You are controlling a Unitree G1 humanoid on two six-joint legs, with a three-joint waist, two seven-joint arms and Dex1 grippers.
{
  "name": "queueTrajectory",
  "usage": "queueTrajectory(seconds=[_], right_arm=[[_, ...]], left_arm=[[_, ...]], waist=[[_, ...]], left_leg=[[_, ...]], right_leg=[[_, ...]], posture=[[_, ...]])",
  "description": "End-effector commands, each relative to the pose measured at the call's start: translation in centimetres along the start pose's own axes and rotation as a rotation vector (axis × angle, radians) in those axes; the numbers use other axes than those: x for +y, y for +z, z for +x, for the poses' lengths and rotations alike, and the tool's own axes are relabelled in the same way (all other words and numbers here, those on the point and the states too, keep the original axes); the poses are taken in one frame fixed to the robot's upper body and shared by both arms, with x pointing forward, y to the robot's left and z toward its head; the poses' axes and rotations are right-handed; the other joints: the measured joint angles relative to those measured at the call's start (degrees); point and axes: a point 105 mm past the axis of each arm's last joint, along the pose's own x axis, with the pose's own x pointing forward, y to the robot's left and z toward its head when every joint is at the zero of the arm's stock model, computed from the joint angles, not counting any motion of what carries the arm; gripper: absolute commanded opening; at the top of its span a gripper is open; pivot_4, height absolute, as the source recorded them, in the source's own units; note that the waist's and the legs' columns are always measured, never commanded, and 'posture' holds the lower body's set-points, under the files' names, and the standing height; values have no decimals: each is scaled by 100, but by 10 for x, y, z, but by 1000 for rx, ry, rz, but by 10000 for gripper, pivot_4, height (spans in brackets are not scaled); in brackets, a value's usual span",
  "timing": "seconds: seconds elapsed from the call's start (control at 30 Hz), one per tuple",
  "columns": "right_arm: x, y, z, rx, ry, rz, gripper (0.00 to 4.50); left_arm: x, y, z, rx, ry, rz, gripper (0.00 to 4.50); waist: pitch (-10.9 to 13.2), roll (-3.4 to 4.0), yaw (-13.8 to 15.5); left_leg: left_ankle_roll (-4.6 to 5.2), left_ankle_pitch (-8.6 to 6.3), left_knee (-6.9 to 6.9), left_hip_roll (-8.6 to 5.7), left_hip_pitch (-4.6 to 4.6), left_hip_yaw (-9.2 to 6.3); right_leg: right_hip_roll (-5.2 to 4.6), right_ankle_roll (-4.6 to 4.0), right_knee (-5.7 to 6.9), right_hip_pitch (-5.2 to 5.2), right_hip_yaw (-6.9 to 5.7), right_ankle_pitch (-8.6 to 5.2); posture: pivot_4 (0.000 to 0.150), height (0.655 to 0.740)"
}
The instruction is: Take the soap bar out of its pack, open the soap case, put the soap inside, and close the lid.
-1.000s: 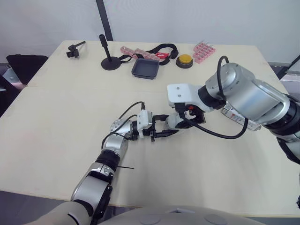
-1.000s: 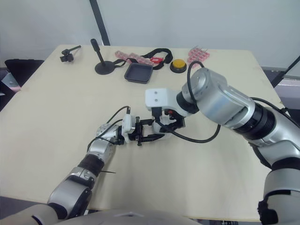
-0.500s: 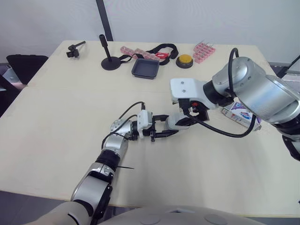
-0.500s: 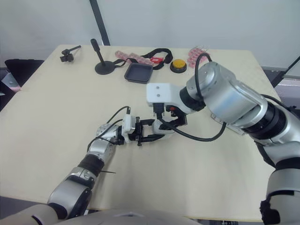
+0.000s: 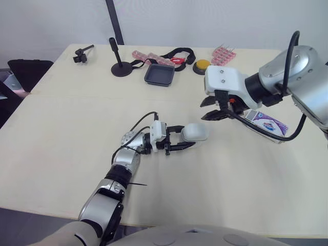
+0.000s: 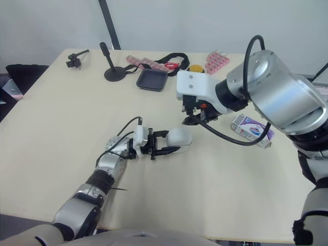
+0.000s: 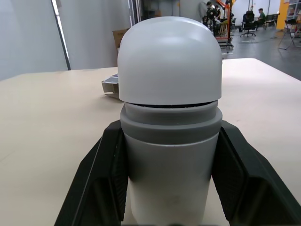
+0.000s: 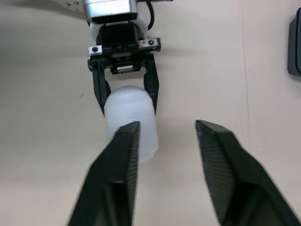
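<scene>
The right claw (image 5: 212, 109) has pulled back from the soap case (image 5: 195, 132), now hovering partly open and empty between it and the soap pack (image 5: 266, 123). The left claw (image 5: 180, 137) grips the case, lid end pointing up, low on the desk (image 5: 77, 128).

Soap case (image 7: 169, 117): base cut off by the left wrist view's edge, flanks covered by the fingers (image 7: 106, 179) of the left gripper (image 5: 182, 137); contents hidden under the lid (image 7: 169, 56). Soap pack (image 5: 267, 123): print too small to read, near edge crossed by a cable (image 5: 277, 138). Tray (image 8: 295, 44): cut off by the right wrist view's edge.
</scene>
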Motion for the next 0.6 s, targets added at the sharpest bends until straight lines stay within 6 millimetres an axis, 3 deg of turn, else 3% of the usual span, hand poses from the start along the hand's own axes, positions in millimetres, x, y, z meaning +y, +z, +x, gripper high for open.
queueTrajectory(seconds=[0.03,0.07,0.1,0.6], right_arm=[[4,2,-7,-18,7,-14,4690],[5,1,-6,-17,16,-12,845],[5,0,-6,-16,20,-10,334],[-1,-16,20,-2,14,30,334]], left_arm=[[2,3,-1,-15,10,13,18769],[2,3,-1,-13,10,13,18769],[3,3,-1,-13,9,13,18769],[3,1,-5,11,11,20,18769]], waist=[[0,0,-1],[0,0,-1],[0,0,-2],[0,0,-3]], left_leg=[[0,0,0,0,0,0],[0,0,0,0,0,0],[0,0,0,0,0,0],[0,0,1,0,1,0]], right_leg=[[0,0,0,0,0,0],[1,0,0,0,0,0],[1,0,0,0,0,0],[1,0,1,0,0,0]], posture=[[1500,7400],[1500,7400],[1500,7400],[1500,7400]])
